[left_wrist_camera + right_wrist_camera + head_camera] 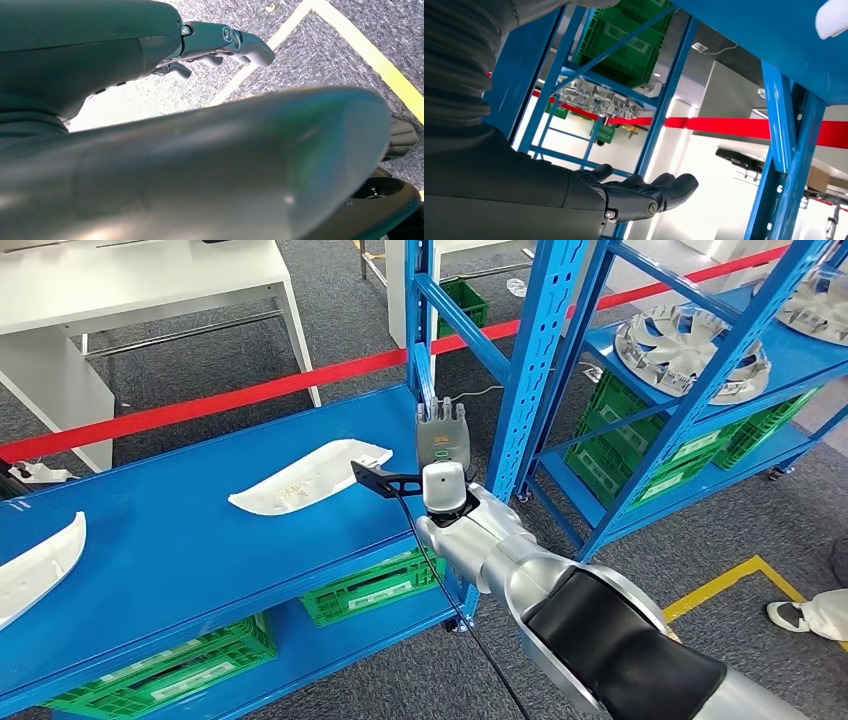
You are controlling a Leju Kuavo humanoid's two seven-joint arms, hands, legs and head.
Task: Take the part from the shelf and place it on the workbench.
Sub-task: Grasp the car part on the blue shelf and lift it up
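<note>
White part (305,477) lies on the blue shelf (180,540). Right hand (442,430) hovers just beside the part's end, fingers apart, holding nothing. Left hand (220,47) hangs over carpet, fingers loosely spread, empty.

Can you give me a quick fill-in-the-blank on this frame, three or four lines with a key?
1. The white part lies on the ____ shelf.
2. The right hand holds ____.
3. Under that shelf sit ____ crates.
4. A ____ barrier tape runs behind the shelving.

Missing words: blue; nothing; green; red
</note>
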